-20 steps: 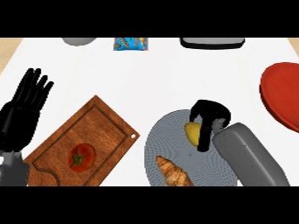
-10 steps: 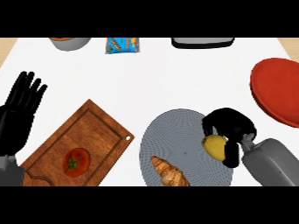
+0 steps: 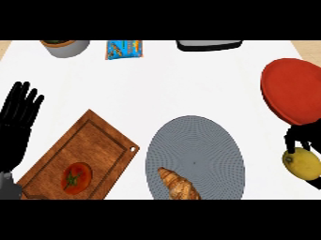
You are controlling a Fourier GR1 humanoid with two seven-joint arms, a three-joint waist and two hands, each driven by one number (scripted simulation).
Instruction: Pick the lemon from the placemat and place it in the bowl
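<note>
A yellow lemon (image 3: 301, 163) hangs at the right edge of the head view, off the grey round placemat (image 3: 194, 147). My right hand (image 3: 316, 136) is shut on it, dark fingers curled over its top and side. The red bowl (image 3: 301, 91) lies just above the hand at the upper right. My left hand (image 3: 9, 131) rests open at the left edge, fingers up, holding nothing.
A croissant (image 3: 179, 183) lies on the placemat's lower part. A wooden cutting board (image 3: 80, 157) with a tomato (image 3: 75, 176) sits at the lower left. At the back are a grey pot (image 3: 66, 47), a blue packet (image 3: 125, 49) and a dark tray (image 3: 208, 44).
My right hand has closed on the lemon, lifted it off the placemat and carried it to the right, toward the red bowl. The view has shifted. The left hand stays at rest.
</note>
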